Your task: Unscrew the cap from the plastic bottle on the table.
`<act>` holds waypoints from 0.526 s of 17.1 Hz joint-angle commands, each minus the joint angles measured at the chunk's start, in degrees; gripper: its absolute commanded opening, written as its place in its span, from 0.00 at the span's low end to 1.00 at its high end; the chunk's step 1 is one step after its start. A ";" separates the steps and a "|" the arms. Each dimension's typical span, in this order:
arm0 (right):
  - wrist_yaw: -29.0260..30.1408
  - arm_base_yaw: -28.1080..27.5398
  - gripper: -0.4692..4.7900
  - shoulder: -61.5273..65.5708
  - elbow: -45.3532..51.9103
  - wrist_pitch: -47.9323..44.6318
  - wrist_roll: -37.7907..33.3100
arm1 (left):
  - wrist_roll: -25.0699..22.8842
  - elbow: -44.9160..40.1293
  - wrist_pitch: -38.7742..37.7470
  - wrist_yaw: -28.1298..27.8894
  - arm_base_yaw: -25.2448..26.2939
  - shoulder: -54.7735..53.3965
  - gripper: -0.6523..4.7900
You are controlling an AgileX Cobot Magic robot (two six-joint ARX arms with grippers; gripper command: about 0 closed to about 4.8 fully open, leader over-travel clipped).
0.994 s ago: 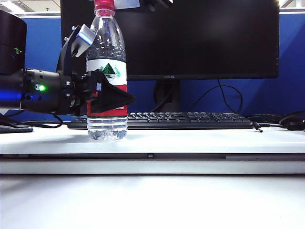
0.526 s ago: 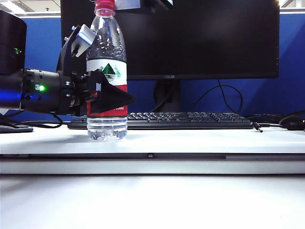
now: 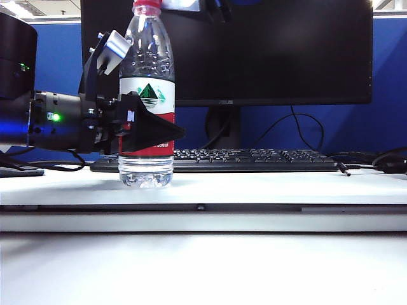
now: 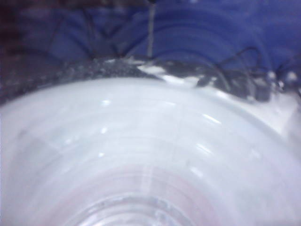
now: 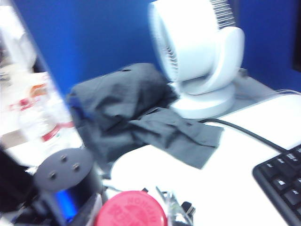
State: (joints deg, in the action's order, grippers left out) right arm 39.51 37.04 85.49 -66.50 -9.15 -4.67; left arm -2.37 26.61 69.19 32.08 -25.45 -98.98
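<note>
The plastic bottle [image 3: 146,95] stands upright on the white table [image 3: 254,187], its red-and-white label facing me. My left gripper [image 3: 147,95] reaches in from the left and is shut on the bottle's body at label height, with one black finger [image 3: 152,130] in front. In the left wrist view the bottle [image 4: 150,155] fills the lower part of the picture. The red cap [image 3: 147,7] sits on the neck at the top edge. Only a pale part and a dark part of my right gripper [image 3: 181,4] show there, right beside the cap. In the right wrist view the cap [image 5: 130,211] lies close below; its fingers are not clear.
A black monitor [image 3: 254,51] and a black keyboard [image 3: 254,159] stand behind the bottle. Cables [image 3: 381,162] lie at the right. A white fan [image 5: 197,56] and a dark cloth [image 5: 136,113] sit beyond the table's end.
The bottle, with my left gripper on it, has shifted slightly to the right. The right gripper's parts at the cap have turned and moved right along with it.
</note>
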 commanded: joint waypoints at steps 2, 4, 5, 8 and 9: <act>2.58 0.04 0.36 -0.11 -0.07 -2.08 0.15 | 1.29 0.07 -1.36 -1.20 0.20 -0.17 0.72; 2.56 0.04 0.36 -0.11 -0.07 -4.22 -0.59 | 1.27 0.07 -1.38 -1.20 0.20 -0.17 0.72; 2.38 0.00 0.36 -0.13 -0.09 -6.99 -1.92 | 1.29 0.07 -1.38 -1.20 0.20 -0.15 0.72; 2.38 -0.37 0.36 -0.13 -0.11 -9.60 -3.76 | 1.29 0.07 -1.38 -1.20 0.20 -0.17 0.72; 2.08 -0.39 0.36 -0.13 -0.11 -9.55 -3.76 | 1.29 0.07 -1.38 -1.20 0.20 -0.17 0.72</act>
State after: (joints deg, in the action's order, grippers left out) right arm 41.76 36.69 85.62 -66.43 -17.76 -8.01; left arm -1.26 26.65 68.77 31.24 -25.28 -98.98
